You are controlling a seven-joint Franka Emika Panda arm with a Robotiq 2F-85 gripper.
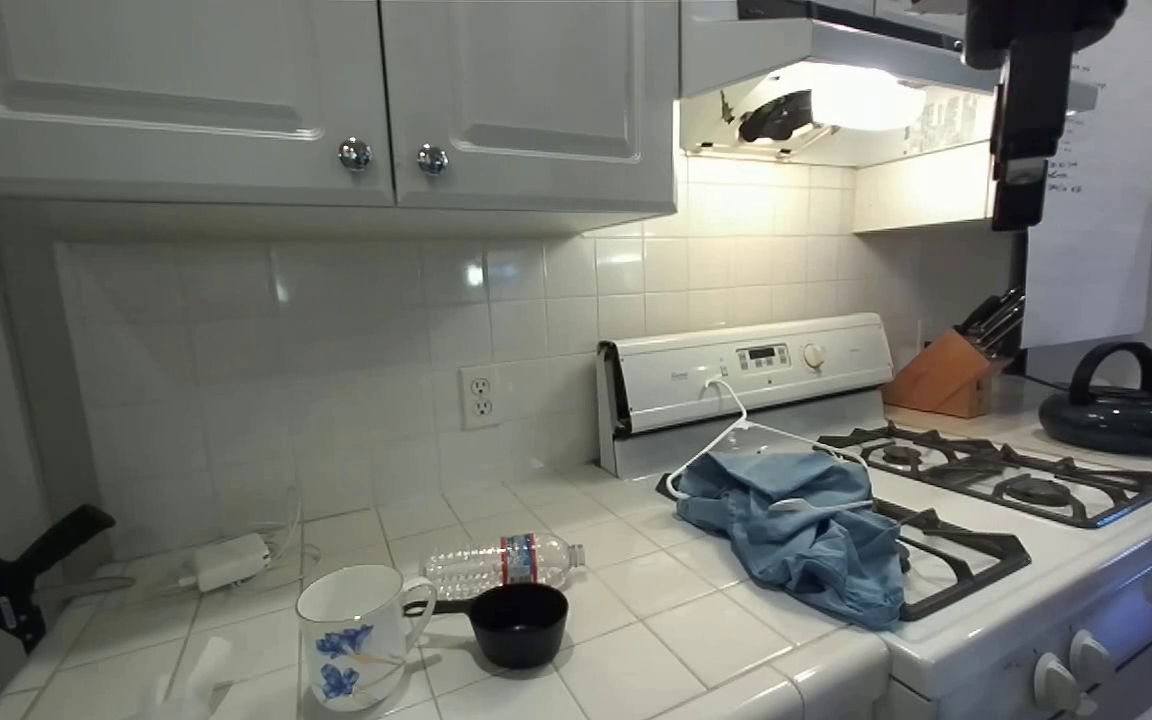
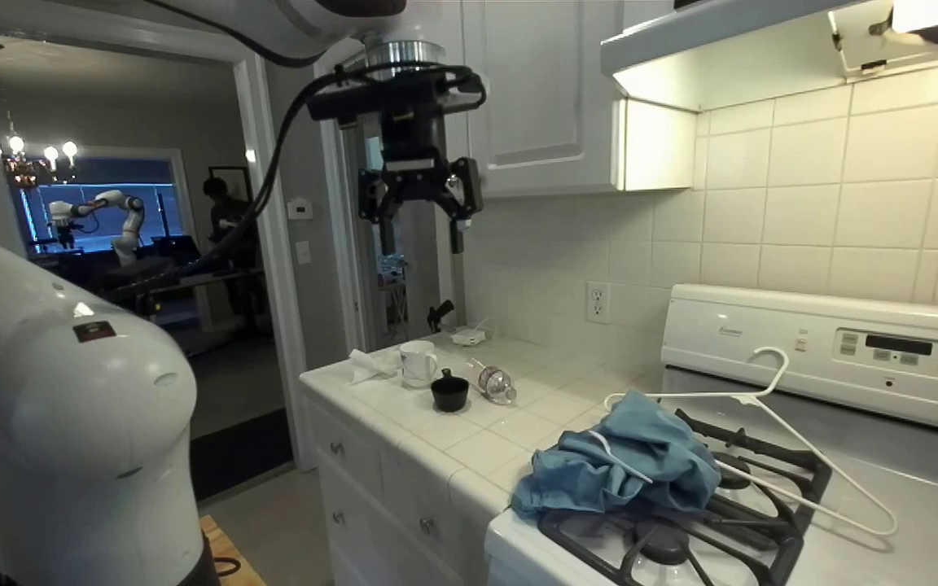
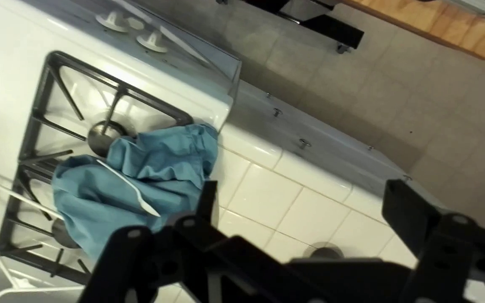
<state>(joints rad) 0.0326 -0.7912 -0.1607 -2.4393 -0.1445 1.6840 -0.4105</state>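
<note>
My gripper (image 2: 422, 236) is open and empty, pointing down high above the counter; it also shows in an exterior view (image 1: 1021, 190) and in the wrist view (image 3: 301, 187). It touches nothing. A crumpled blue garment (image 1: 786, 520) lies over the stove's front burner with a white hanger (image 2: 815, 492); the garment shows in the wrist view (image 3: 133, 185). A black cup with a handle (image 1: 519, 630) stands on the counter, mostly hidden in the wrist view (image 3: 326, 252). Beside it are a white mug with blue flowers (image 1: 351, 625) and a clear plastic bottle (image 1: 476, 568) on its side.
The white stove (image 1: 756, 370) has black grates. A knife block (image 1: 941, 375) and dark kettle (image 1: 1116, 418) stand beyond it. A range hood (image 1: 746, 55) and cabinets (image 1: 536, 90) hang above. A white adapter (image 1: 233, 560) and black clamp-like tool (image 1: 26, 575) are at the counter's far end.
</note>
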